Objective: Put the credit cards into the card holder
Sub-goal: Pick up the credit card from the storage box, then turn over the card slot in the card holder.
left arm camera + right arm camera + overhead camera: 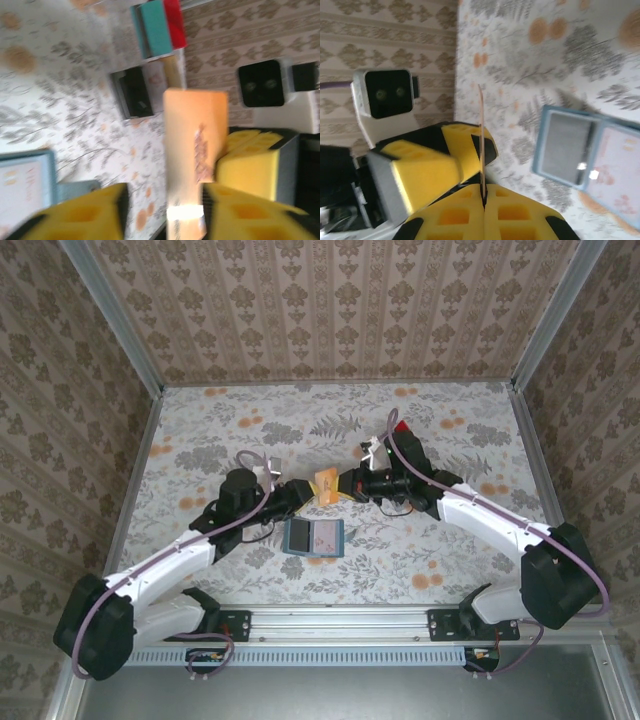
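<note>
The right gripper (484,196) is clamped tight on the orange card (195,135), pinching one end so that most of the card stands free, edge-on in its own wrist view. The left gripper (162,192) has its jaws apart around the card's other end, with clear space on one side, so it holds nothing and the card appears to rest with the right arm alone. Both meet in mid-air over the table (200,430), and the wallet (313,537) lies open flat just nearer the bases, between the two arms. The rack (155,27) with its teal and red cards stands beyond. To do the step well, the left arm should draw straight back along its own fingers, without a sideways swing, since a brush against the free end could twist the card in such a small grip. The right arm can then lower the card at a shallow angle, square its leading edge to a pocket mouth, and slide it in. The wallet looks light and may skid, so the free left gripper could pin one half down. Whether the pale half already holds a card, I cannot tell.
</note>
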